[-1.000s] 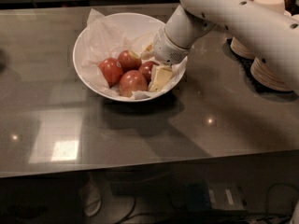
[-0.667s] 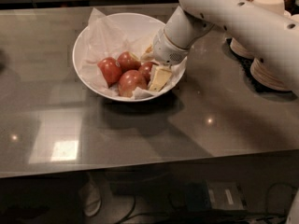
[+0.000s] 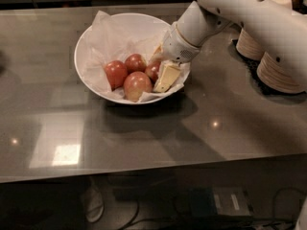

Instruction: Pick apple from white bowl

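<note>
1. Bowl [image 3: 76, 56] — upper centre of frame, paper-lined, with the fruit clustered toward its front half.
2. Apple [image 3: 151, 71] — darkest, at the right of the cluster, against the gripper.
3. Gripper [image 3: 162, 70] — dipped in at the bowl's right side, angled down to reach the apple; whether it is clamped on it, cannot tell.
4. Hidden: the apple's right side is behind the gripper, and the arm [image 3: 249, 8] is cut off at upper right.

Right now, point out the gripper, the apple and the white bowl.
gripper [image 3: 160, 73], camera view, its tip end inside the bowl's right side.
apple [image 3: 151, 70], camera view, its visible red side.
white bowl [image 3: 77, 65], camera view, left rim.
</note>
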Available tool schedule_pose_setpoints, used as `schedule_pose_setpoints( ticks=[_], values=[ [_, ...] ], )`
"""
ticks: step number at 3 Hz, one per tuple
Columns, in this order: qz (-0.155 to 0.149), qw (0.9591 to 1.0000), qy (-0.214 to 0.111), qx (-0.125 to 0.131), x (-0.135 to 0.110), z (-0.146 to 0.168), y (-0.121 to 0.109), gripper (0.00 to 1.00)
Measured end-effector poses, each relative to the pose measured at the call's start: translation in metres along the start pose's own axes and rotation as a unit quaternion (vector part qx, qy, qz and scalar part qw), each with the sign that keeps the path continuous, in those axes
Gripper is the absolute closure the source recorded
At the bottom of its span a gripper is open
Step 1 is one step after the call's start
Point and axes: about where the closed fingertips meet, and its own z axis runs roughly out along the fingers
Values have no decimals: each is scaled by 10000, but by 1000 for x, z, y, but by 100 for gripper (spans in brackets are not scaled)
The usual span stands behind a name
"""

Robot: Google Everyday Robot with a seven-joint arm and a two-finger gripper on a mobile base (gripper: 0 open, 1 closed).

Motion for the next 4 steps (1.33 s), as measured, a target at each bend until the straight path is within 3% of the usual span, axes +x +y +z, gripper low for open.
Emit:
schedule_pose_setpoints(
  ticks=[1,2,3,4],
  values=[
    [207,9987,-442,117,1,-41,-6,100],
    [246,9913,-1221,427,-5,-106,-16,100],
    [219,9805,-1806,749,-11,-161,-20,100],
    [178,9791,-1862,802,-16,-166,-23,100]
  ],
)
